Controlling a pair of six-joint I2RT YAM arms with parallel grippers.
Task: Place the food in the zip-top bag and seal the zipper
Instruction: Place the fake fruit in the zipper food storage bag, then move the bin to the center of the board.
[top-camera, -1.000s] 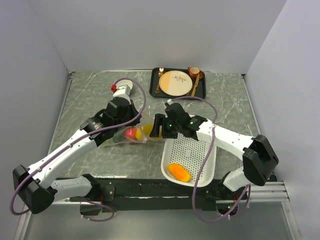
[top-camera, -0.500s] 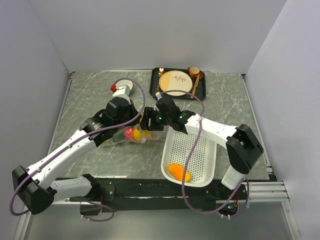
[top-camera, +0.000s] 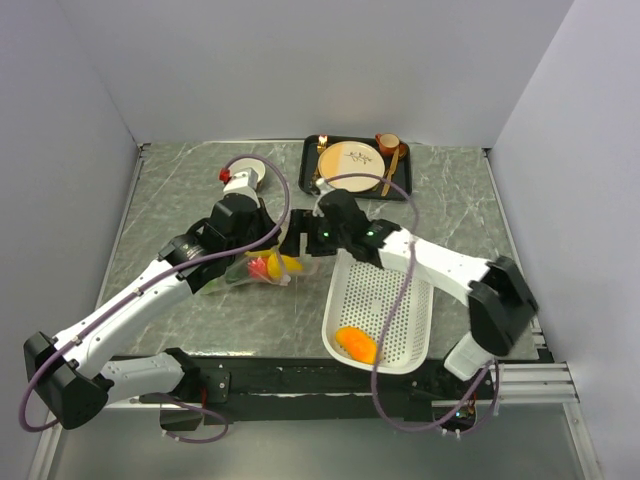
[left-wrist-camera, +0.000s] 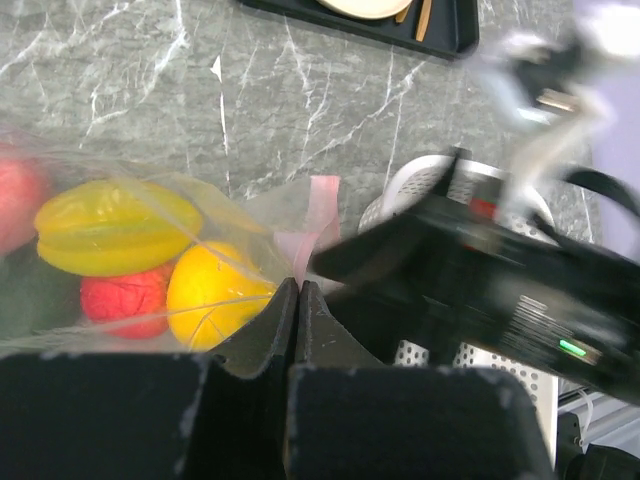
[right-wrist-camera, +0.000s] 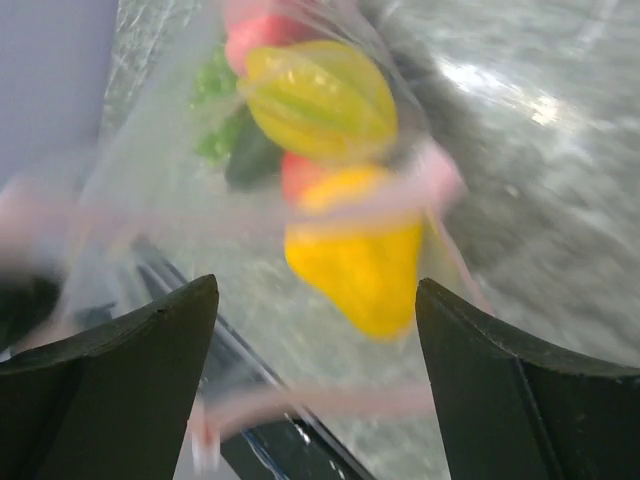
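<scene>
The clear zip-top bag (top-camera: 250, 270) lies on the marble table between the arms, with several toy fruits inside. In the left wrist view it holds a yellow-green piece (left-wrist-camera: 115, 225), a yellow piece (left-wrist-camera: 215, 295) and a red strawberry (left-wrist-camera: 125, 300). My left gripper (left-wrist-camera: 297, 285) is shut on the bag's mouth edge, at the pale pink zipper strip (left-wrist-camera: 318, 215). My right gripper (right-wrist-camera: 315, 300) is open, right at the bag's mouth and empty; its view is blurred. The yellow piece (right-wrist-camera: 360, 265) lies in front of it. An orange piece (top-camera: 357, 344) lies in the white basket.
The white perforated basket (top-camera: 385, 300) sits under the right arm at the near right. A black tray (top-camera: 358, 166) with a plate, cup and cutlery stands at the back. A small white bowl (top-camera: 240, 180) lies at the back left.
My right gripper has moved a little left and back at the bag's mouth. My left gripper has kept its hold on the bag, shifting only slightly.
</scene>
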